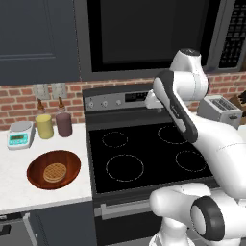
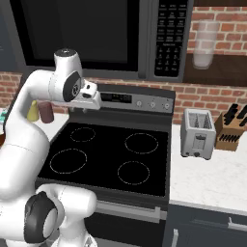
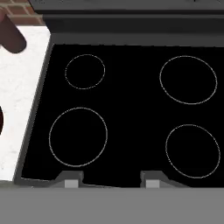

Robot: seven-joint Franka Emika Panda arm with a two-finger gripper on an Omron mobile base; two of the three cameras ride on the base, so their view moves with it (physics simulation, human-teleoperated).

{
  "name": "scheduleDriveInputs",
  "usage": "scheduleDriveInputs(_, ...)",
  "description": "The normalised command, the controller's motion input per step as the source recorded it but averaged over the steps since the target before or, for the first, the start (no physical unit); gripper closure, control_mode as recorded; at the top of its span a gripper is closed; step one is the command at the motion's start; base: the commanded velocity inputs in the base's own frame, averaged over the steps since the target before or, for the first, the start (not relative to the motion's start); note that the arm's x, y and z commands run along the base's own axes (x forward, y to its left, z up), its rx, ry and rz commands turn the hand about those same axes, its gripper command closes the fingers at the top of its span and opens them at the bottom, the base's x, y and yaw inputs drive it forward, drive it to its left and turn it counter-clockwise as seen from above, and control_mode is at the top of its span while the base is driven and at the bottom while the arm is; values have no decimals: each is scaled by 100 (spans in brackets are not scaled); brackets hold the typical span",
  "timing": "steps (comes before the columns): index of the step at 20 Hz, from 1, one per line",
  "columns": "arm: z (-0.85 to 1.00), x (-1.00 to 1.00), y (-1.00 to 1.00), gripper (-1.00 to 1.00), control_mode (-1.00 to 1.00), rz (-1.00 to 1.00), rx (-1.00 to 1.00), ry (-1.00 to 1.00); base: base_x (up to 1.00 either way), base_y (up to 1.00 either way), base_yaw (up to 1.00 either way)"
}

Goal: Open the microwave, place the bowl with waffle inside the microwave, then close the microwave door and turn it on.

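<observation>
One bowl: shallow round reddish-brown wooden bowl (image 1: 53, 169), lower left of the left base view, holding grid-patterned golden waffle (image 1: 54, 172).
Gripper (image 3: 109, 180): finger tips apart, gripping nothing, over glossy black stovetop (image 3: 131, 109).

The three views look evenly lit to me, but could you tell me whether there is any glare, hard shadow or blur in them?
Left base view: flat, even light, no glare on the microwave window, the bowl sharp. Right base view: the same soft light, the toaster crisp. Hand view: the stove glass is uniformly black without reflections; the gripper fingertips look soft-edged.

Waffle (image 1: 54, 172) in bowl (image 1: 69, 161) on counter (image 1: 14, 182) left of stove (image 1: 144, 153), microwave door (image 1: 144, 36) shut above
</observation>
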Motion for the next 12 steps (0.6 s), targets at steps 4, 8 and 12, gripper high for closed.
scheduleDriveInputs(4,18,-26,-8,-100,-100,6,0,-28,0,0,0)
scheduleDriveInputs(8,43,-76,-57,-100,-100,11,1,-63,0,0,0)
scheduleDriveInputs(12,48,-60,-59,-100,-100,13,-3,-98,0,0,0)
